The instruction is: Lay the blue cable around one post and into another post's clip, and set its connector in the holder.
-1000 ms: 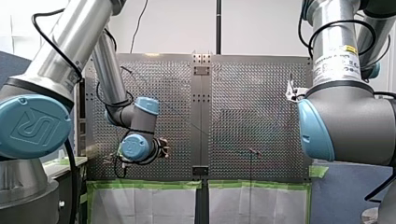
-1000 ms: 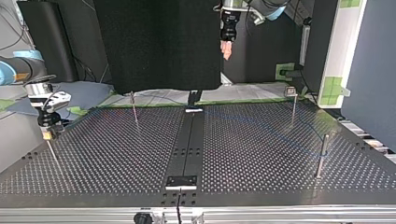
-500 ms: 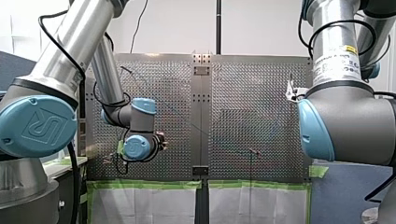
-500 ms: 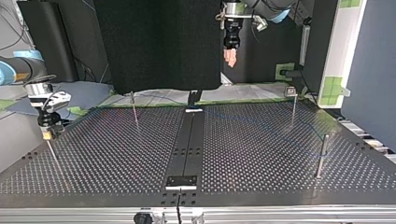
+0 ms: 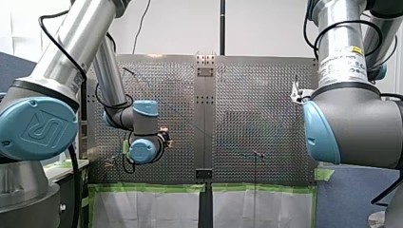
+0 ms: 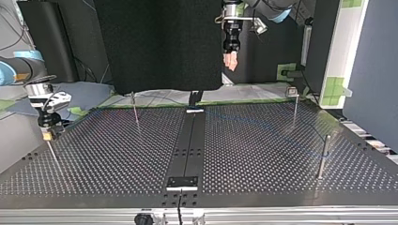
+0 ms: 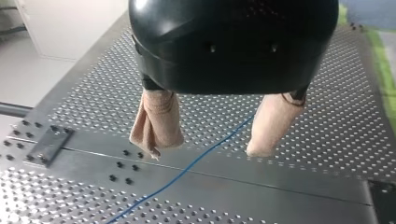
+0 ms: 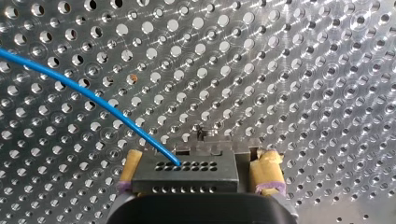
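The thin blue cable [image 7: 187,168] lies on the perforated plate under my left gripper [image 7: 205,151], which hangs open well above it with beige pads apart and nothing between them. In the top view my left gripper [image 6: 230,61] is high over the far edge. The cable [image 8: 93,100] ends in a dark connector [image 8: 187,170] that sits between the yellow pads of my right gripper [image 8: 201,156]; a gap shows beside one pad, so it stands open. My right gripper [image 6: 47,135] hovers over a thin post [image 6: 51,152] at the top view's left.
Three more thin posts stand on the plate: one far left [image 6: 135,110], one far right [image 6: 295,105], one near right [image 6: 323,157] with a bit of blue at it. A dark centre strip [image 6: 187,145] divides the plate. Green tape lines the far edge.
My left arm's wrist has shifted a little, and its gripper has come slightly lower and towards the top view's right. My right gripper has stayed put.
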